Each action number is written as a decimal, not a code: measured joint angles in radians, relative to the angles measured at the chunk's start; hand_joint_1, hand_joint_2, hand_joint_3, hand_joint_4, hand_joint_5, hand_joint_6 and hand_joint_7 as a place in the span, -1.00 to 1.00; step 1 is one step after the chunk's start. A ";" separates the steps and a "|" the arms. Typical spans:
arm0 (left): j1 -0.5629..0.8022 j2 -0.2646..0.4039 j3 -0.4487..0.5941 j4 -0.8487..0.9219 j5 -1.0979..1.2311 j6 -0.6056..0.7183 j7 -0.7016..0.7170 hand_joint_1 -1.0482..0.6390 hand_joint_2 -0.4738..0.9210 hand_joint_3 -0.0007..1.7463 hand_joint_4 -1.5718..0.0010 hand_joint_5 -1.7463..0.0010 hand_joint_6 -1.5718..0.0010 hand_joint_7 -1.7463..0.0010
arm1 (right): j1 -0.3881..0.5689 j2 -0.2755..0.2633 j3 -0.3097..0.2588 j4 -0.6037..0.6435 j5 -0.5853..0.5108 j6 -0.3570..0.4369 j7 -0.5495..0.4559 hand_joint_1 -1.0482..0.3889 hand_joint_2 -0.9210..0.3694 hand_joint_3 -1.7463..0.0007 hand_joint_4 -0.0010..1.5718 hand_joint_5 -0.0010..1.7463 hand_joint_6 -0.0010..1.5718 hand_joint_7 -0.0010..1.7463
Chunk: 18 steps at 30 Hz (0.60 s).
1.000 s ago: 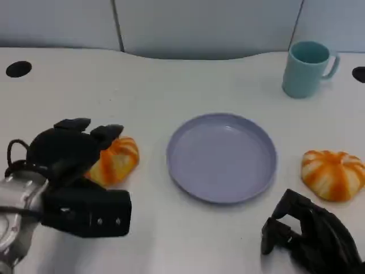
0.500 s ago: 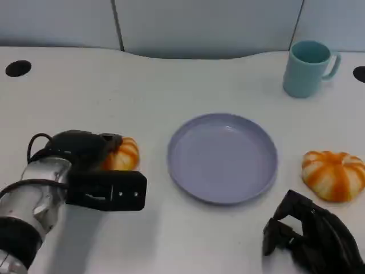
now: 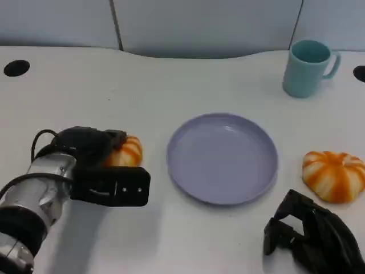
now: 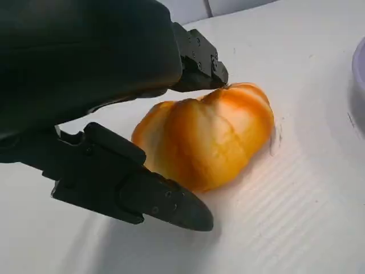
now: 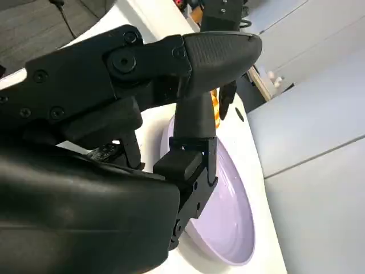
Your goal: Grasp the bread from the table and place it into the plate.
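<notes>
An orange-and-white striped bread point(image 3: 126, 153) lies on the white table, left of the lavender plate point(image 3: 222, 157). My left hand point(image 3: 91, 147) is lowered over it from the left. In the left wrist view the bread point(image 4: 208, 137) sits between the fingers: one fingertip point(image 4: 199, 57) touches its far side and the thumb point(image 4: 154, 197) lies along its near side, just off it. A second striped bread point(image 3: 333, 174) lies right of the plate. My right hand point(image 3: 311, 240) rests low at the table's front right and holds nothing; its fingers point(image 5: 217, 51) show in front of the plate point(image 5: 228, 228).
A teal mug point(image 3: 308, 67) stands at the back right, behind the plate. Black round holes point(image 3: 16, 68) mark the table's far left and far right. The table's back edge meets a grey wall.
My left hand has turned and come down over the left bread, so its fingers now straddle it. The bread, the plate and the right hand have stayed where they were.
</notes>
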 measured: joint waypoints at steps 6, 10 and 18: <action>-0.005 0.000 -0.009 0.002 -0.009 0.000 0.008 -0.54 0.82 -1.00 0.90 0.99 0.79 1.00 | 0.000 0.000 0.000 0.000 0.000 0.000 0.000 -0.40 -1.00 0.65 -0.09 1.00 -0.19 0.65; -0.012 0.001 -0.015 0.002 -0.010 0.000 0.011 -0.54 0.82 -1.00 0.90 0.99 0.79 1.00 | 0.000 0.000 0.000 0.000 0.000 0.000 0.000 -0.40 -1.00 0.65 -0.09 1.00 -0.19 0.65; -0.012 0.002 -0.017 0.004 -0.011 0.000 0.014 -0.54 0.82 -1.00 0.90 0.99 0.79 1.00 | 0.000 0.000 0.000 0.000 0.000 0.000 0.000 -0.40 -1.00 0.65 -0.09 1.00 -0.19 0.65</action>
